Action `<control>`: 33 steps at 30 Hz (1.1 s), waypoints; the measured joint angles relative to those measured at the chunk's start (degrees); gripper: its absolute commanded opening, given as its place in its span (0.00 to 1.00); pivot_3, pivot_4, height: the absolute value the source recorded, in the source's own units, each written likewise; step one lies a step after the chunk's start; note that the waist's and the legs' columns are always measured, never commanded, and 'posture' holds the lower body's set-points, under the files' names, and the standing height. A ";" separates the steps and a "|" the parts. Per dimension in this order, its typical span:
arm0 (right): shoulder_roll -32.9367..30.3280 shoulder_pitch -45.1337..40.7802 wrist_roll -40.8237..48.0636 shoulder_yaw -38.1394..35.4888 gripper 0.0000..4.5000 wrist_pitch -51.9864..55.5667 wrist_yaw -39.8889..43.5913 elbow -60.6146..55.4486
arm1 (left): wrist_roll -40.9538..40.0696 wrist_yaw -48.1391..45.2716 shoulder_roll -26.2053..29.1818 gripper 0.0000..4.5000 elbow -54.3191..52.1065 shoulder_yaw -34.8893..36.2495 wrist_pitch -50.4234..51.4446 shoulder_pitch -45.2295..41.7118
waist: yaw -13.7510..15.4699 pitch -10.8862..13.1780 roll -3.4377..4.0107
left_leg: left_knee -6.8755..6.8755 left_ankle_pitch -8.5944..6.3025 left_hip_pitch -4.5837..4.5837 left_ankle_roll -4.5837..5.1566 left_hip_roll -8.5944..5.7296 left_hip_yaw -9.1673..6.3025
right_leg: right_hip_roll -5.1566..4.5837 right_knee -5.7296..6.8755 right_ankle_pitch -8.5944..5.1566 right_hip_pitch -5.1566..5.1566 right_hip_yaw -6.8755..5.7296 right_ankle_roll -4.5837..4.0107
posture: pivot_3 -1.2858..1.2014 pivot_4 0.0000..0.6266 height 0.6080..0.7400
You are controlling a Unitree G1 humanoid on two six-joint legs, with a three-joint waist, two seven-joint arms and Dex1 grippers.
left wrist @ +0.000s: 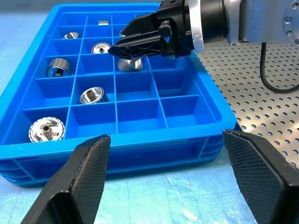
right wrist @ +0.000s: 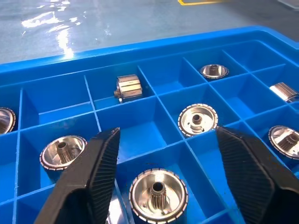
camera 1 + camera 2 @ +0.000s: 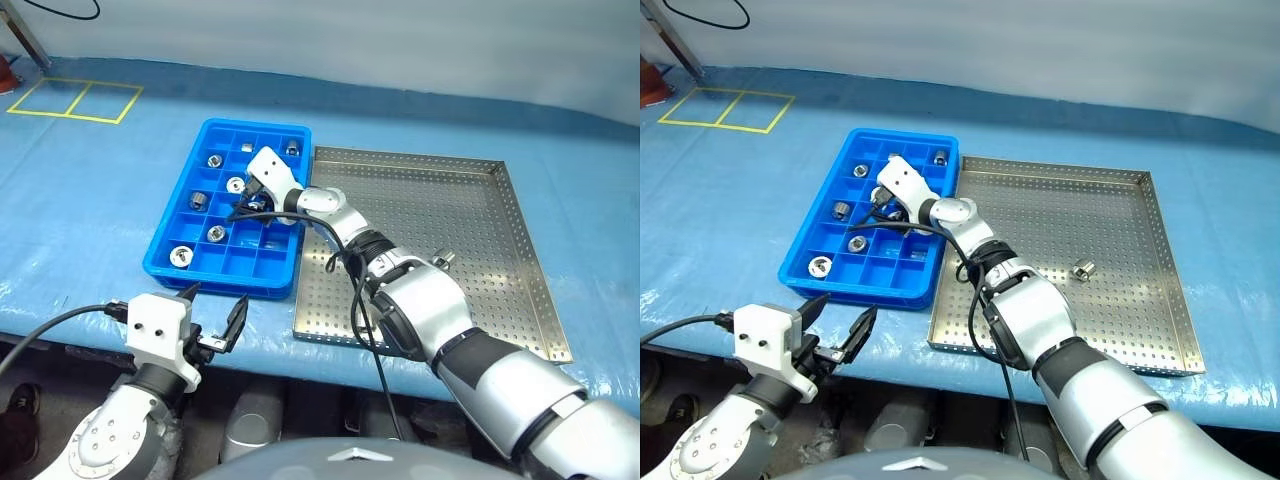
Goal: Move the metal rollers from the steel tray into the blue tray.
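The blue tray [image 3: 222, 273] lies left of the steel tray [image 3: 440, 190], edge to edge. Several metal rollers rest in separate compartments of the blue tray, for example one at the front left [image 3: 181, 256]. One roller [image 3: 443, 258] remains on the perforated floor of the steel tray. My right gripper [image 3: 255, 205] hovers open over the blue tray's middle compartments, with a roller [image 2: 158, 195] sitting in the compartment below, between its fingers and untouched by them. My left gripper [image 3: 215, 300] is open and holds nothing, just in front of the blue tray's near wall.
Both trays sit on a pale blue table cover [image 3: 90, 210]; its front edge runs beneath my left gripper. Yellow tape squares [image 3: 75, 100] mark the surface at the far left. A black cable [image 3: 365, 330] hangs along my right forearm over the steel tray's near left corner.
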 measured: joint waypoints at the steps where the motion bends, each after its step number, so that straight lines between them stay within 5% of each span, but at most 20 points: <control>1: 0.00 0.00 0.01 -0.18 0.73 -0.12 -0.17 0.00 | -0.07 0.03 0.00 0.93 0.00 0.05 0.02 -0.10 | 0.00 0.00 0.00 | 0.00 0.00 0.00 0.00 0.00 0.00 | 0.00 0.00 0.00 0.00 0.00 0.00 | 0.69 0.24 1.00; 10: -1.51 0.40 0.21 -0.96 0.73 -2.09 -0.31 -3.98 | -0.94 -0.35 0.00 0.93 0.00 0.40 2.43 -3.84 | -0.19 0.03 0.03 | 0.01 0.03 -0.01 -0.05 0.00 -0.03 | 0.00 0.00 0.00 0.01 -0.03 0.00 | 0.65 0.24 1.00; 13: -6.18 4.45 0.22 -0.81 0.73 -0.98 0.24 -16.06 | -1.37 -1.54 -0.53 0.93 0.02 1.15 4.97 -7.12 | -0.09 0.01 0.00 | 0.12 0.03 -0.04 -0.04 -0.08 -0.24 | -0.01 -0.05 0.00 0.16 -0.11 0.02 | 0.62 0.24 1.00; 18: -24.01 29.34 -2.02 -2.77 0.73 17.75 1.12 -53.30 | -3.82 -6.28 -0.63 0.93 2.12 3.50 8.38 -14.66 | -0.23 -0.04 0.07 | 0.34 -0.04 -0.19 0.18 -0.19 -0.62 | -0.15 -0.10 -0.15 0.49 0.15 0.33 | 0.55 0.24 1.00; 23: -32.71 43.65 -4.28 -6.79 0.73 36.06 -0.50 -73.51 | -5.81 -11.86 -0.55 0.93 7.47 3.83 11.20 -25.18 | -5.89 0.00 0.23 | 0.27 -0.04 -0.07 0.17 -0.12 -0.21 | -0.04 -0.02 -0.12 0.30 0.39 0.20 | 0.49 0.24 1.00; 33: -30.21 51.99 -0.81 -10.80 0.73 47.49 -5.80 -86.07 | -4.94 -21.06 -0.66 0.93 14.98 0.91 15.69 -38.42 | -12.61 0.01 0.20 | 0.41 -0.13 0.16 0.39 0.02 0.11 | 0.43 0.09 0.16 0.31 1.10 0.37 | 0.46 0.24 1.00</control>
